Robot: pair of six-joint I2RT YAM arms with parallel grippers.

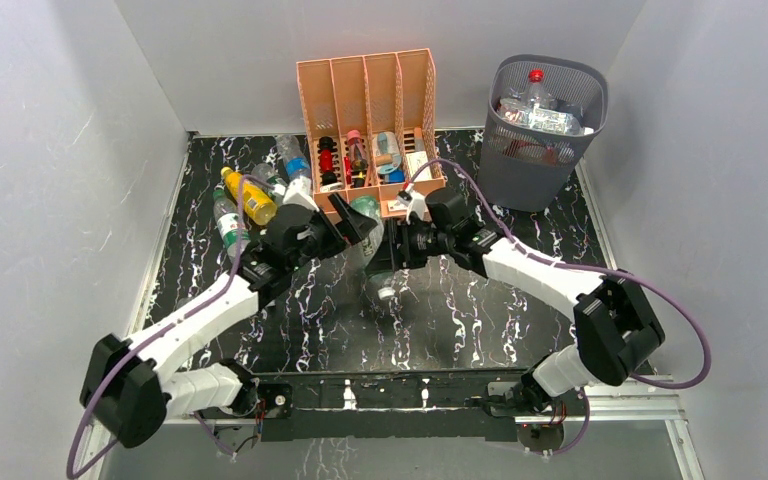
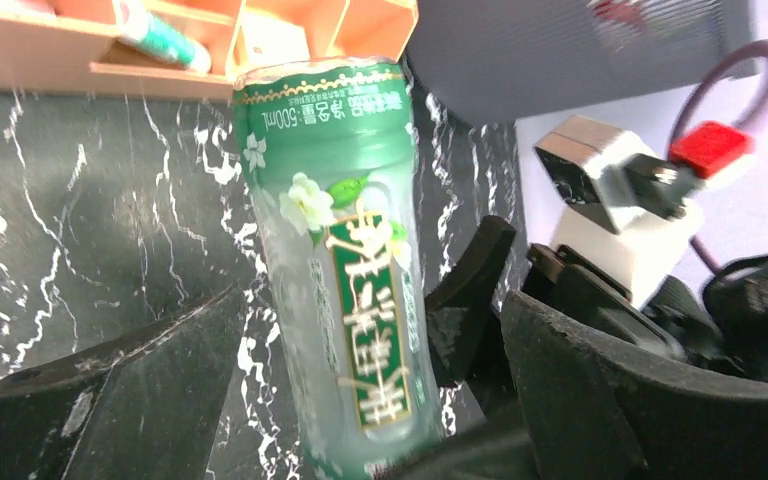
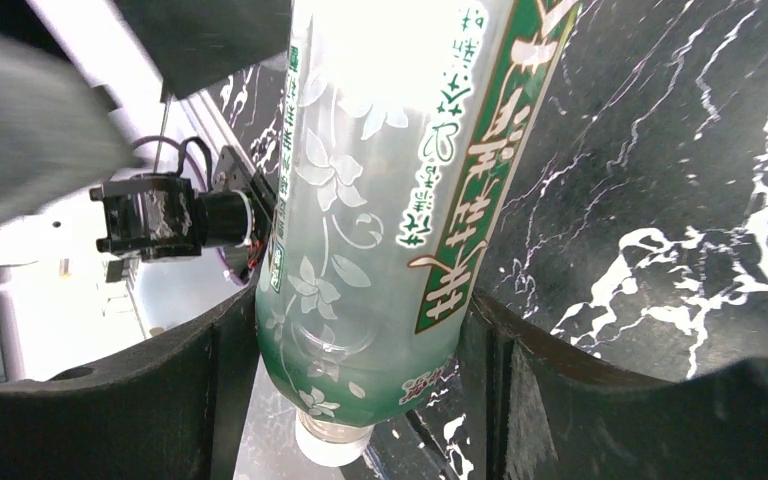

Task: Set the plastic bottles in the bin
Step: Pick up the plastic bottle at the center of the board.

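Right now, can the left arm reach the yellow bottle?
Probably yes: the left gripper is open, and the yellow bottle lies close beside its wrist. It must first back off the green bottle and turn.

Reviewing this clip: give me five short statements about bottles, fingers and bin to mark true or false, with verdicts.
1. The bin holds bottles, one of them a red-capped bottle. True.
2. The right fingers press on a yellow bottle. False: they close on both sides of the green-labelled bottle.
3. The left fingers clamp that bottle. False: they stand wide open, with a gap beside it.
4. Several loose bottles lie on the table left of the peach organizer. True.
5. The organizer stands at the table's near edge. False: it stands at the far edge, left of the bin.
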